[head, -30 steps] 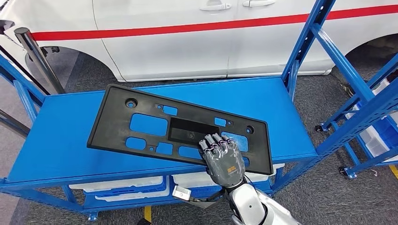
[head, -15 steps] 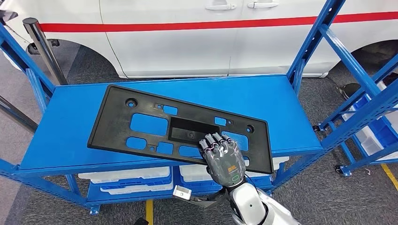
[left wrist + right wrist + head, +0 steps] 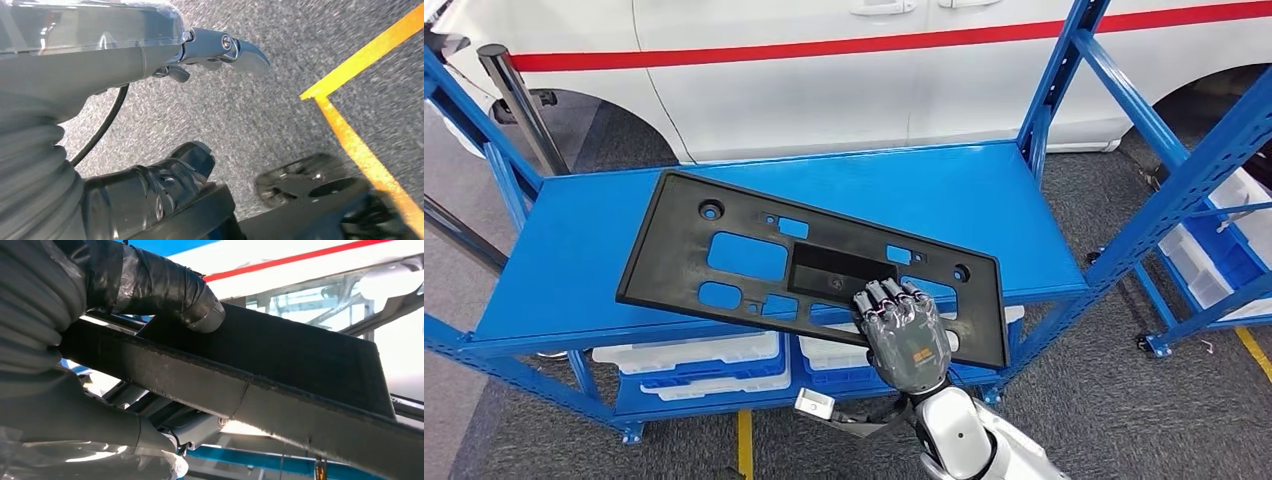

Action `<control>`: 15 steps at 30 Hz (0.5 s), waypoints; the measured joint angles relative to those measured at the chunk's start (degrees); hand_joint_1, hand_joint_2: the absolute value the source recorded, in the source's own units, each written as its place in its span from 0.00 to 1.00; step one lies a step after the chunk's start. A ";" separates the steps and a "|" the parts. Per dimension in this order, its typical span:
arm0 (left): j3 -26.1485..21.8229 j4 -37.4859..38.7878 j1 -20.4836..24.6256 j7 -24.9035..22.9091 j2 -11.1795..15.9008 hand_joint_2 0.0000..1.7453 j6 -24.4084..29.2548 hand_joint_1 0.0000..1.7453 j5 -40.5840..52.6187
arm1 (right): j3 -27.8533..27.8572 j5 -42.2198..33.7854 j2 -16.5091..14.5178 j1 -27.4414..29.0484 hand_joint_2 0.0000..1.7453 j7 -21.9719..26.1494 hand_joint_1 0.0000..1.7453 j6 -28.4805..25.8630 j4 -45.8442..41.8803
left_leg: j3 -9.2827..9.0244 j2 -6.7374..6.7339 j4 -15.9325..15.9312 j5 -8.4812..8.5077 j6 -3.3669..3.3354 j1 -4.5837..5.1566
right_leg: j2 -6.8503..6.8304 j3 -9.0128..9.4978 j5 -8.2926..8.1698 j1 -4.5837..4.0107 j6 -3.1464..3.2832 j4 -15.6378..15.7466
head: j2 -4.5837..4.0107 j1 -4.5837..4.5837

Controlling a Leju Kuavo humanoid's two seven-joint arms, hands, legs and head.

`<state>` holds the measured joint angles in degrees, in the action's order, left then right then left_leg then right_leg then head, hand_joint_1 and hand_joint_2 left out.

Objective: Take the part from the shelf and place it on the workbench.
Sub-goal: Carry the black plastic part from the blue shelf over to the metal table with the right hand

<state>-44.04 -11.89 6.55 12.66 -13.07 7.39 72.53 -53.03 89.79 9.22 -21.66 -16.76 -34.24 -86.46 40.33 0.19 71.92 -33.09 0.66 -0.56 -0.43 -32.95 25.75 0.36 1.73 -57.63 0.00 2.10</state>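
**One hand gripping the black panel at the shelf's front edge**

One hand, our right hand [image 3: 907,340], has hold of the black plastic panel [image 3: 754,262]. From the head view we see its dark, glossy fingers [image 3: 886,297] curled over the panel's near long edge, close to the near right corner, the grey back of the hand facing up. In the right wrist view the thick taped thumb [image 3: 165,287] lies against one face of the panel [image 3: 280,360] and the grey ribbed cover sits behind it, so the edge is clamped between thumb and fingers.

We see the panel as a long, flat, matte rectangle with a raised rim, pierced by several rounded rectangular cut-outs, small square holes and two round holes near its ends, and with a shallow recessed tray at its middle. Up close its edge looks rough and grainy. Its long axis runs from the far left to the near right, skewed against the shelf's front. It is held in the air above the smooth blue metal shelf [image 3: 574,260], and its near right corner overhangs the shelf's front lip.

Our left hand [image 3: 150,190] hangs over speckled grey floor [image 3: 225,115] beside a yellow floor line [image 3: 360,150]; we cannot tell how its fingers lie.

Below the shelf sit white plastic bins [image 3: 694,355]. Beyond it stands a white car [image 3: 824,70] with a red stripe.
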 joint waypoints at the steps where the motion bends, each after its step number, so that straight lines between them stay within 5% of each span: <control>1: 0.00 0.00 -0.02 0.00 0.00 1.00 0.00 0.00 -0.01 | 0.01 0.00 0.00 0.09 1.00 0.00 1.00 0.01 0.00 | 0.24 -0.01 2.15 -0.61 0.19 -0.10 | -0.03 -0.64 -0.41 0.01 -0.06 -0.10 | 0.00 0.00; 3: 0.00 0.00 -0.05 0.01 0.04 1.00 0.00 0.00 -0.01 | 0.01 0.00 0.00 0.24 1.00 0.03 1.00 -0.01 0.01 | -2.43 -0.02 0.09 1.44 0.41 -0.26 | -0.02 -1.84 -1.05 0.13 -0.33 -0.53 | 0.00 -0.01; 5: 0.00 0.00 0.04 0.02 0.08 1.00 0.01 0.00 -0.01 | 0.06 0.00 -0.06 0.29 1.00 0.07 1.00 -0.03 0.00 | -7.96 0.01 -7.95 3.64 0.39 -0.29 | 0.00 -2.82 -1.41 0.21 -0.74 -1.24 | 0.00 -0.01; 7: 0.00 0.00 0.10 0.04 0.09 1.00 0.04 0.00 -0.01 | 0.19 0.00 -0.16 0.30 1.00 0.10 1.00 -0.04 -0.01 | -10.96 0.15 -13.06 3.83 -0.12 -0.08 | 0.00 -3.40 -1.84 0.12 -1.36 -1.72 | 0.00 0.03; 11: 0.00 0.01 0.00 0.05 0.07 1.00 0.09 0.00 -0.01 | 0.38 0.00 -0.21 0.34 1.00 0.27 1.00 -0.06 -0.01 | -10.28 0.02 -14.00 4.74 -1.98 -0.10 | 0.17 -4.13 -1.68 0.16 -2.79 -2.46 | 0.00 0.07; 15: 0.00 0.00 0.10 0.06 0.08 1.00 0.11 0.00 -0.01 | 0.58 0.00 -0.21 0.48 1.00 0.35 1.00 -0.07 0.02 | -8.43 -0.25 -14.10 6.42 -3.37 -0.01 | 0.32 -8.05 6.79 0.43 -3.71 -14.06 | 0.00 0.07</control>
<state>-44.04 -11.89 6.65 12.72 -12.99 7.50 72.52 -52.45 89.79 9.02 -21.18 -16.41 -34.31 -86.44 31.90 -0.06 57.82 -26.66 -2.70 -0.57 -0.12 -41.01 32.54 0.78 -1.97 -71.69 0.00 2.17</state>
